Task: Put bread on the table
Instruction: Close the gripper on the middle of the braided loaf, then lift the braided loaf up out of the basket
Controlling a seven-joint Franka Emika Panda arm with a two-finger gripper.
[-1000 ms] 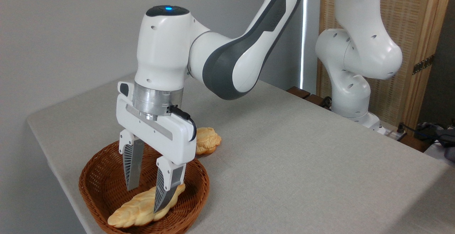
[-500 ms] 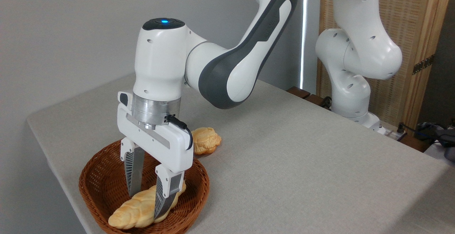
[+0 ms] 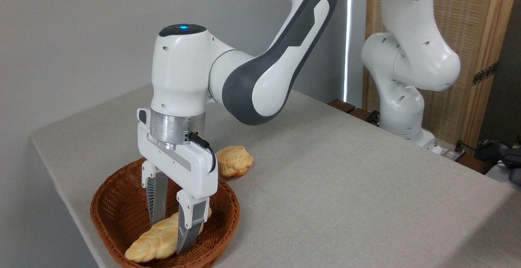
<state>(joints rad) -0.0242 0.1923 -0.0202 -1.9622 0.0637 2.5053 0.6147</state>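
The bread (image 3: 151, 241), a long braided golden loaf, lies at the bottom of the brown wicker basket (image 3: 94, 219) at the front left of the table (image 3: 346, 186). My gripper (image 3: 167, 237) reaches down into the basket. It is open, with one finger behind the loaf and the other in front of its right half. The fingertips are down at the loaf's level. The front finger hides part of the loaf's right half. The loaf still rests on the basket floor.
A small round ridged bun (image 3: 233, 161) lies on the grey cloth just behind the basket. The table's left and front edges run close to the basket. The arm's base (image 3: 407, 117) stands at the far right edge.
The gripper has come down deeper into the basket, so its fingers now straddle the loaf lower. The loaf and the bun have stayed in place.
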